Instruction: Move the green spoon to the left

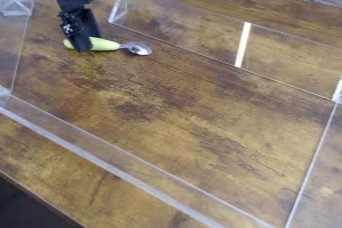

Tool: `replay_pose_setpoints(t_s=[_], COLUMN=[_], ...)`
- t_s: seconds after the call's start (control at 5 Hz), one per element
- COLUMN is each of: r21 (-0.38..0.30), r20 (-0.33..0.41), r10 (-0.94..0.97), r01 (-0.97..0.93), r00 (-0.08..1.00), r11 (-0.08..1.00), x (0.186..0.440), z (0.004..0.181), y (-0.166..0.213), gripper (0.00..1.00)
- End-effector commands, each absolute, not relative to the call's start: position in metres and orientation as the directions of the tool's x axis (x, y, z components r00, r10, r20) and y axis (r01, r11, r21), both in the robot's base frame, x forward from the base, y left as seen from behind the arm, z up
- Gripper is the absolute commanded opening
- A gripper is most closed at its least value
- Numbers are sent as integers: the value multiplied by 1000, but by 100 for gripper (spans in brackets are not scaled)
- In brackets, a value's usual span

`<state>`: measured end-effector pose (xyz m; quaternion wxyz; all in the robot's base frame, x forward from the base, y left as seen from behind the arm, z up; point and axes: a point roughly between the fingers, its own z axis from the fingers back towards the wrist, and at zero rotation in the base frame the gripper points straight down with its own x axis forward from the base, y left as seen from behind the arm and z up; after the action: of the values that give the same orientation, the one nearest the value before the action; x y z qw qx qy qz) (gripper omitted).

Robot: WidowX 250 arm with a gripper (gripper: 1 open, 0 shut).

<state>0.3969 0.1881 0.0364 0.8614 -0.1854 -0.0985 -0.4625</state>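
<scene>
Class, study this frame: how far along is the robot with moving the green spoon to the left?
Done: the green spoon lies on the wooden table at the far left, near the clear wall. In hand: the gripper stands over the handle, jaws apparently open. Left: lifting the arm away.

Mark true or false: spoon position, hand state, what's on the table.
1. The green spoon lies on the wooden table near the far left corner. True.
2. The hand holds the spoon lifted clear of the table. False: the spoon rests on the wood, with the hand low over its handle.
3. The spoon's silver bowl points right, away from the hand. True.
4. A cup stands at the table's centre. False: no cup is visible there.
5. Clear plastic walls surround the work area. True.
</scene>
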Motion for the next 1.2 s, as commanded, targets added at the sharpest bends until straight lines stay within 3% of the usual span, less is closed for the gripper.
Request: replay_pose_setpoints(t_s=[0.0, 0.2, 0.4, 0.6, 0.8, 1.0], r21=[-136, -134, -137, -137, -144, -149], r20=[336, 328, 320, 322, 332, 337], r10=[-823, -855, -888, -911, -913, -913], r01=[888, 916, 943, 965, 969, 971], r00=[458, 401, 331, 256, 238, 229], r11=[439, 378, 302, 223, 200, 188], x=[405, 403, 406, 408, 406, 405], z=[81, 90, 96, 92, 87, 84], y=[185, 188, 184, 181, 183, 186], gripper=[100, 100, 0, 0, 100, 100])
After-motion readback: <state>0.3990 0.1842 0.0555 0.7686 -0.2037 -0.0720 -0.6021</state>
